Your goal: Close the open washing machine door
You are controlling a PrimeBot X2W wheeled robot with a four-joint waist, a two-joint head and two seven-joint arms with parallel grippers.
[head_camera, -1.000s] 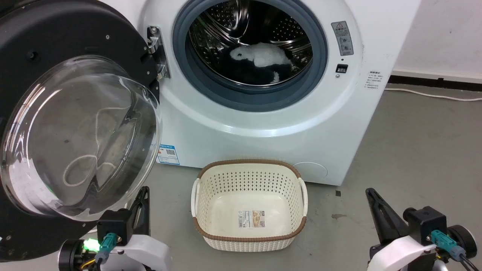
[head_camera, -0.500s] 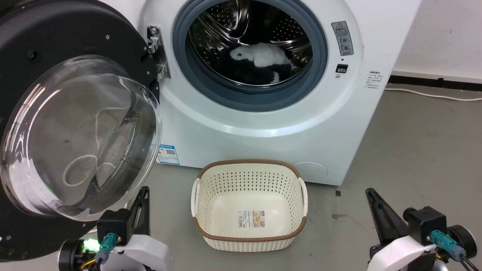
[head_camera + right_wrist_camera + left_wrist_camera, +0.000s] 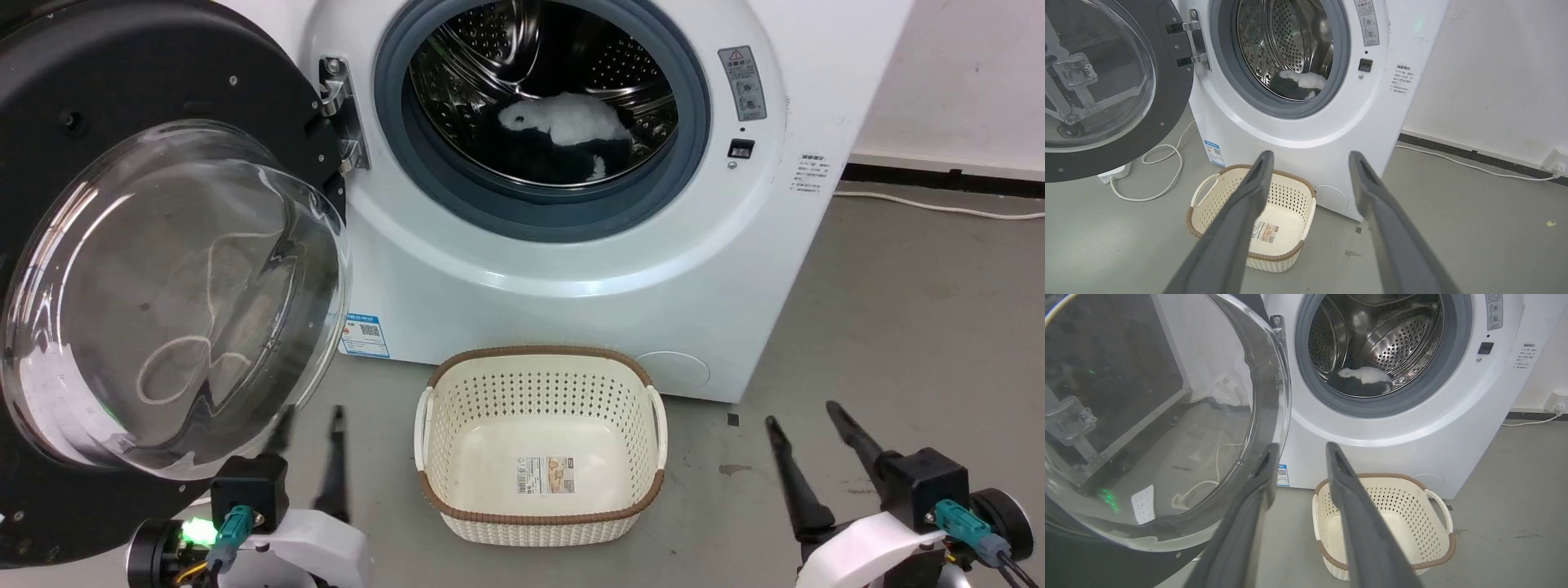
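The washing machine door (image 3: pixel 131 73) stands swung wide open at the left, its black rim and bulging glass bowl facing me, hinged at the metal hinge (image 3: pixel 336 114). The white washing machine (image 3: pixel 571 269) shows its steel drum with white and dark laundry (image 3: pixel 563 131) inside. My left gripper (image 3: pixel 312 416) is open low at the left, just below the door's glass, and touches nothing; in the left wrist view the left gripper (image 3: pixel 1302 447) sits beside the door (image 3: pixel 1167 416). My right gripper (image 3: pixel 802 415) is open at the lower right, holding nothing.
A cream perforated basket (image 3: pixel 457 433) stands on the grey floor before the washer, between my two grippers. A white cable (image 3: pixel 1163 163) lies on the floor under the door. A wall (image 3: pixel 1494 81) with a cable along its base runs right of the machine.
Both grippers have gone from shut to open; their fingers now stand apart. Door, washer and basket have not moved.
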